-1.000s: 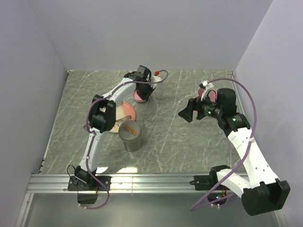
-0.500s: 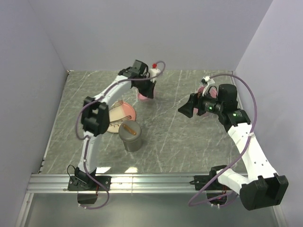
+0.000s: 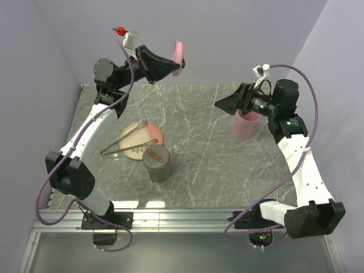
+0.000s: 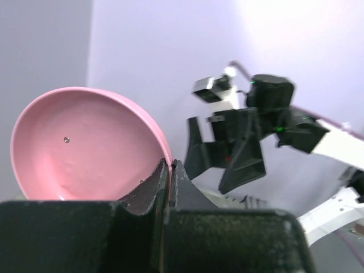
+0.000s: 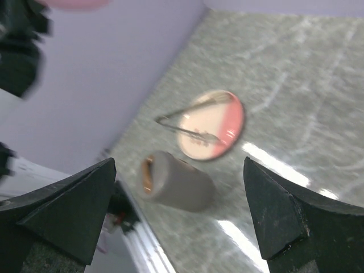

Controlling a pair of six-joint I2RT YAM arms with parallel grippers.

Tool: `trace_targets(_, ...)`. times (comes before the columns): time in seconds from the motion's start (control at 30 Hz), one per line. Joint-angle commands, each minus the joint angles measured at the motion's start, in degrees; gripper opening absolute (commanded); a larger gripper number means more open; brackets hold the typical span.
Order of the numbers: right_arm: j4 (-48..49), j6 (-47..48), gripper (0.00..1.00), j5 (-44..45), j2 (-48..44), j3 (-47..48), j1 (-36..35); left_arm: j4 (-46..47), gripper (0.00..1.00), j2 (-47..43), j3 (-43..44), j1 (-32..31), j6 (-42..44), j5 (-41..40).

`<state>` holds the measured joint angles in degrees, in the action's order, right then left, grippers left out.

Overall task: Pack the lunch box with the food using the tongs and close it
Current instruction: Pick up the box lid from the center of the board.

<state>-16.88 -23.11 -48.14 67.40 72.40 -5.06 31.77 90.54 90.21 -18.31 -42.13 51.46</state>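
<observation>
The left gripper (image 3: 173, 66) is raised high above the far left of the bench (image 3: 205, 170). Its jaws are pressed together on the rim of a round pink lid (image 3: 178, 56), which is held on edge, well clear of the surface. In the left wrist view the lid's hollow side faces the camera.

The tongs (image 3: 122, 143) lie untouched on the left of the bench. Their joined end points out over the near left edge of a pink-and-cream plate (image 3: 150, 132), and their two arms spread across it. Just beside the plate's near right edge stands a grey cylinder (image 3: 157, 168) with a brown strip (image 3: 154, 154) on its top (what the strip is cannot be told).

On the right, the tall pink lunch box (image 3: 243, 126) stands upright and uncovered. The right gripper (image 3: 223, 104) hangs in the air just to its left, its fingers (image 5: 68, 210) spread wide and gripping nothing.
</observation>
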Motion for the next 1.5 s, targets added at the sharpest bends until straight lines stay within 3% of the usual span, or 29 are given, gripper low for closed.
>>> trace_targets(0.0, 14.26, -16.19, 1.0, -5.73, -1.38, 0.92, 0.84, 19.28, 0.02, -0.27, -0.75, -1.29, -11.22, 0.05)
trace_targets(0.07, 24.04, -24.22, 1.0, -4.25, -2.88, -1.9, 0.75, 22.27, 0.02, -0.1, 0.57, -1.56, -13.4, -0.57)
trace_targets(0.1, 34.45, -32.09, 0.98, -3.29, -3.93, -4.7, 0.67, 23.94, 0.02, 0.25, 1.01, -1.73, -14.29, -0.75)
trace_targets(0.2, 45.15, -40.14, 0.95, 2.77, -4.12, -6.39, -0.21, 25.01, 0.01, 0.42, 1.54, -2.26, -16.05, -1.28)
trace_targets(0.53, 43.25, -49.84, 0.87, 16.05, 7.48, 5.2, -8.55, 21.58, 0.01, 1.04, 3.3, -6.3, -17.46, -4.0)
trace_targets(0.73, 45.36, -51.24, 0.84, 18.08, 9.24, 7.14, -11.99, 19.56, 0.01, 1.21, 3.3, -7.18, -17.9, -5.14)
trace_targets(0.97, 45.19, -50.8, 0.68, 19.31, 9.16, 7.49, -12.78, 20.09, 0.01, 2.18, 2.95, -7.89, -17.99, -5.32)
trace_targets(1.3, 44.66, -53.7, 0.66, 20.28, 8.89, 7.14, -13.66, 17.72, 0.01, 3.41, 4.09, -9.29, -15.27, -5.58)
trace_targets(1.47, 42.64, -53.7, 0.57, 21.33, 9.24, 7.32, -14.01, 17.01, 0.01, 4.38, 5.23, -10.08, -14.47, -5.58)
